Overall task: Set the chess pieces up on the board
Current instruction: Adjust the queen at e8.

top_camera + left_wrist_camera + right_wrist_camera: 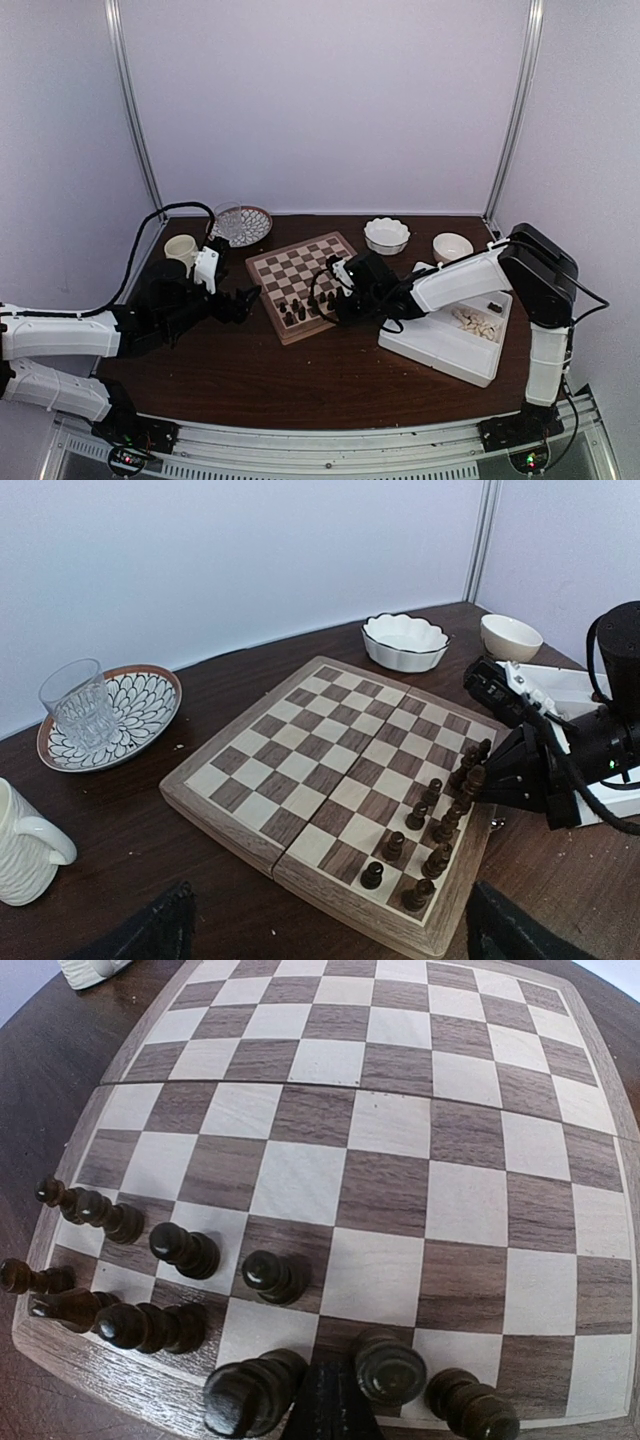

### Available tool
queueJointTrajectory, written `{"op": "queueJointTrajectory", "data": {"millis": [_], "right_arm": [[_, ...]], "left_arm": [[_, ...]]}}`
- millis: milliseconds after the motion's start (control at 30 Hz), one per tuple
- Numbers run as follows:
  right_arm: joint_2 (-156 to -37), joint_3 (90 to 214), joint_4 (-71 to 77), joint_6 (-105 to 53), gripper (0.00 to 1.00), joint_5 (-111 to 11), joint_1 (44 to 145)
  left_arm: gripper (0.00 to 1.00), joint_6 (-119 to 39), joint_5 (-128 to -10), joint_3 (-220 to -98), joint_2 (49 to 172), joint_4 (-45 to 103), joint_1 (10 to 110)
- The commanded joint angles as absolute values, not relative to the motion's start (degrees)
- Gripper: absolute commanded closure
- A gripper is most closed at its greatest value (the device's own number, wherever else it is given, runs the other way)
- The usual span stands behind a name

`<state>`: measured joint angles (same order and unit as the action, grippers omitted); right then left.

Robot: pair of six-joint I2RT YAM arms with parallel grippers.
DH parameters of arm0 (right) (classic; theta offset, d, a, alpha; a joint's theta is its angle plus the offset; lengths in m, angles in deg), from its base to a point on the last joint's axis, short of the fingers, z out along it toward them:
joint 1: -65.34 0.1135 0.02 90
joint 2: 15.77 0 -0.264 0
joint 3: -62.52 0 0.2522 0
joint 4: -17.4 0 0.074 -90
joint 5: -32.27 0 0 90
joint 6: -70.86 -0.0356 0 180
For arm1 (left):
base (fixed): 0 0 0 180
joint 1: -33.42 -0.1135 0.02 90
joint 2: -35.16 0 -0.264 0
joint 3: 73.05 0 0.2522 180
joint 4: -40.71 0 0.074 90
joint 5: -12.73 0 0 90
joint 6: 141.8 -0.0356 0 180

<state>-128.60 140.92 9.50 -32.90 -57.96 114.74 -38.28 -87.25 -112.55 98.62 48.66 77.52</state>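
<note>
The board (296, 268) lies in the middle of the table, and the left wrist view looks along the board (318, 770) from its corner. Several dark chess pieces (300, 311) stand in two rows along its near edge. The other views show the same dark pieces (432, 832) (180, 1250). My right gripper (334, 304) (488, 786) is low over the back row. The right gripper (331, 1402) is shut, its tip between two dark pieces, gripping nothing. My left gripper (247, 300) (330, 948) hovers open off the board's left corner. Pale pieces (478, 322) lie in the white tray (436, 345).
Two white bowls (386, 235) (452, 246) stand behind the board and tray. A glass (78, 702) sits on a patterned plate (135, 705) at the back left. A cream mug (181, 248) stands beside my left arm.
</note>
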Motion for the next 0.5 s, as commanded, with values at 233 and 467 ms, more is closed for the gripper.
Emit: {"op": "queueJointTrajectory", "data": {"millis": [233, 467], "right_arm": [[-130.42, 141.67, 8.45, -33.47, 1.00, -55.84, 114.38], [-130.56, 141.83, 8.71, -33.47, 1.00, -54.66, 114.38]], "left_arm": [[0.06, -38.42, -86.67, -114.06, 98.31, 49.36, 77.60], [0.06, -38.49, -86.65, -114.06, 98.47, 49.36, 77.60]]}}
